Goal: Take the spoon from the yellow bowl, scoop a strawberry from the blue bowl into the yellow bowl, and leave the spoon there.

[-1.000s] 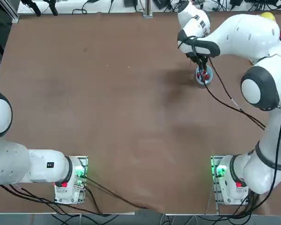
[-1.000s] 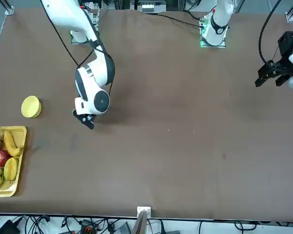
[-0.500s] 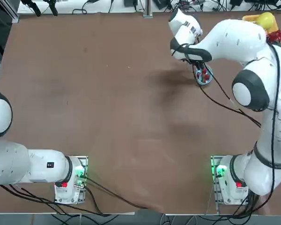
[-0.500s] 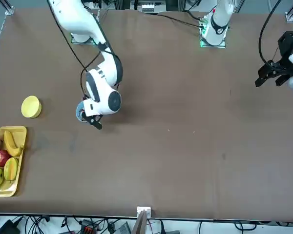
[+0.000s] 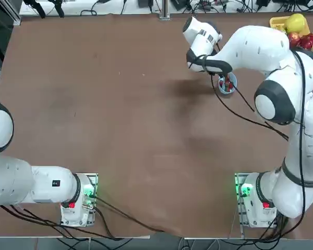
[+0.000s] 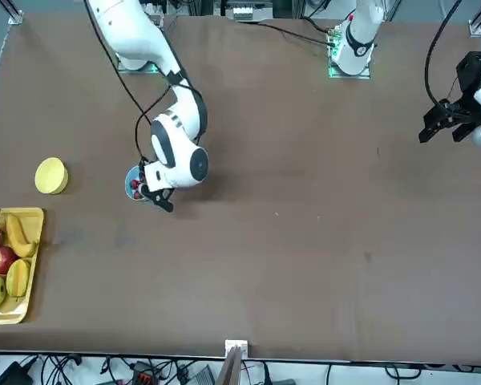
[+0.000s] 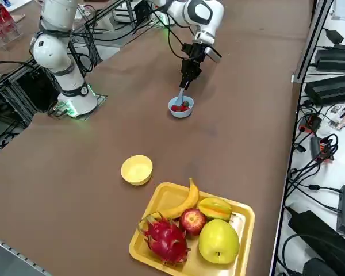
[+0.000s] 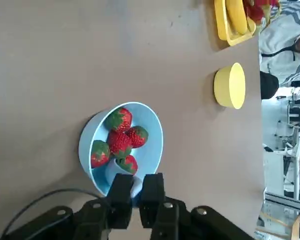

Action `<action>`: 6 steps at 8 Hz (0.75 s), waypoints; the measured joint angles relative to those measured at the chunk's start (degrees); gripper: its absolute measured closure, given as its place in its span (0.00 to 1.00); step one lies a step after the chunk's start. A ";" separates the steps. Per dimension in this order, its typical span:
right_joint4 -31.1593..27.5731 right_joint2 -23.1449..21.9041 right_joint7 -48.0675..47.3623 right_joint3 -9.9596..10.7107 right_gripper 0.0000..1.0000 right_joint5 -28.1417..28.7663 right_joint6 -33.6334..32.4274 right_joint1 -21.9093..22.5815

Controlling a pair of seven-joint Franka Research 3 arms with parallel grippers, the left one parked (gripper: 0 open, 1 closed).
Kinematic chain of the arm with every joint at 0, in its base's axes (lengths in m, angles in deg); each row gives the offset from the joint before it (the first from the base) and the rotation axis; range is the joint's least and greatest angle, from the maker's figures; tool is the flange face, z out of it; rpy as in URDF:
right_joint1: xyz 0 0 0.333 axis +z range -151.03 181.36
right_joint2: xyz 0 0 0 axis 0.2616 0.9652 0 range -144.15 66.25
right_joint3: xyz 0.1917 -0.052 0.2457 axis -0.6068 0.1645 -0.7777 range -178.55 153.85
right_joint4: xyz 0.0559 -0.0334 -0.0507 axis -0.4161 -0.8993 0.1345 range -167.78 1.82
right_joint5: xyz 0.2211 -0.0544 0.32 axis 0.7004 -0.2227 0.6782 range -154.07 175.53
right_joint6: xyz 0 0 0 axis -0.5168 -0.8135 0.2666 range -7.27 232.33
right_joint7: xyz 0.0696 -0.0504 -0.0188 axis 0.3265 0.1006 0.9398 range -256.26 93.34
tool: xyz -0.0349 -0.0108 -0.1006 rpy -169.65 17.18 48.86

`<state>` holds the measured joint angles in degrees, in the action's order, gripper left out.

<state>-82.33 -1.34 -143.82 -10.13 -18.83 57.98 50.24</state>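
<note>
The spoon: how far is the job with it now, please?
Done: the spoon is out of the yellow bowl, which looks empty. In hand: the right gripper is shut on the spoon, its tip down in the blue bowl among the strawberries. Left: lift one strawberry, carry it to the yellow bowl and leave the spoon there.

Bright, even overhead light is seen across the table (image 5: 120, 114). A soft, diffuse shadow is thrown on it just beside the right gripper (image 8: 136, 181) (clamped on the spoon (image 7: 180, 96), over the blue bowl (image 8: 86, 145)). Mild glare is noted on the right arm (image 5: 261, 41); no hard shadows.
</note>
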 joint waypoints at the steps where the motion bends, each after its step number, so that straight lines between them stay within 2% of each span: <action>1: 0.18 0.41 0.00 0.00 0.88 -0.64 -0.18 0.40; 6: 0.36 1.59 0.00 0.00 0.88 -3.66 -0.33 1.71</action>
<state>-81.98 0.25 -143.82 -10.13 -22.49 57.65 51.95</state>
